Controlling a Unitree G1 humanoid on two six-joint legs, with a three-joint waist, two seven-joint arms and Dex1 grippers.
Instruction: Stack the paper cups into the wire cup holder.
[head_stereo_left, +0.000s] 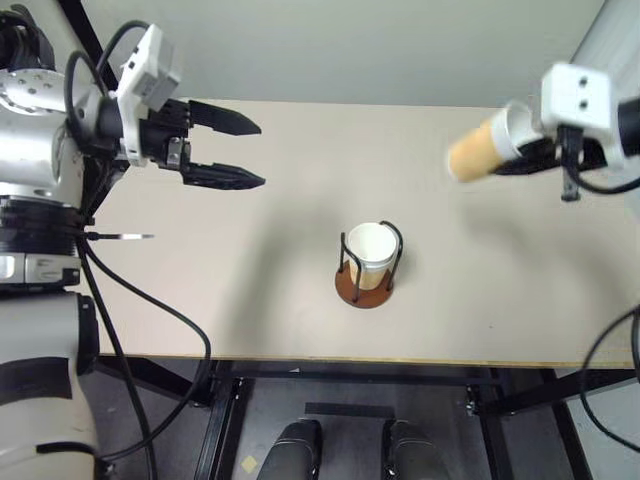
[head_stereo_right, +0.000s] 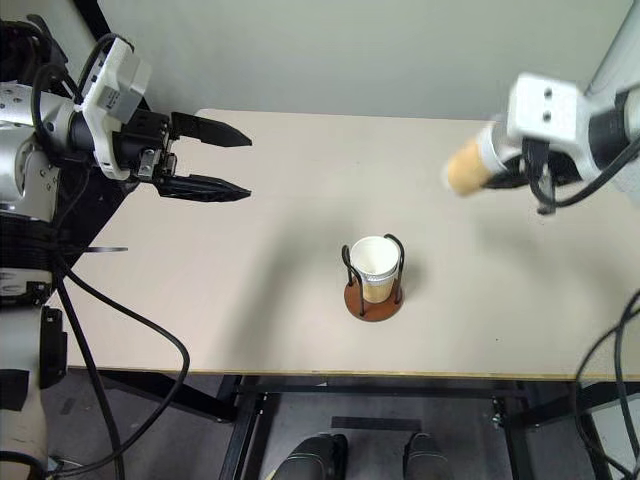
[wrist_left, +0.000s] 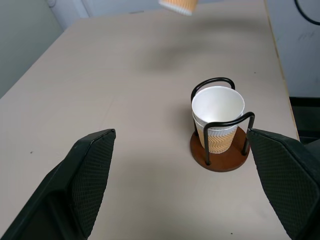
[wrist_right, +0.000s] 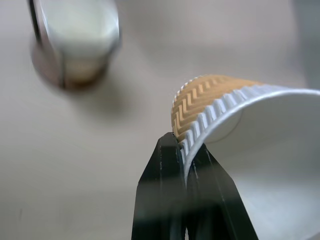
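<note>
Overhead, the right gripper (wrist_right: 184, 150) carries a paper cup (head_stereo_left: 478, 147) in the air above the far right part of the counter (head_stereo_left: 250, 300). Its fingers (wrist_right: 160, 200) are pressed together on the cup's wall at the rim, one inside, one outside.

- Cup axis: tilted about halfway, base slanting down toward the middle of the counter, open mouth back at the wrist. Needs tipping upright, base down, before it can nest.
- Wire cup holder (head_stereo_left: 368, 270): stands upright near the counter's centre, nearer the robot than the carried cup and to its left. From the held cup the target lies down and leftward. The right wrist view has the holder ahead of the fingers and off to one side, not yet in line.
- Holder contents: paper cups already nested between the two wire loops; a double rim in the left wrist view suggests two, mouth up, white interior showing. Brown disc base visible around them.
- Left gripper (head_stereo_left: 232, 152): fingers spread wide, nothing between them, hovering over the counter's far left, well apart from the holder. Pointing toward it.
- Nearer arm in practice: right, since it has the cup.
</note>
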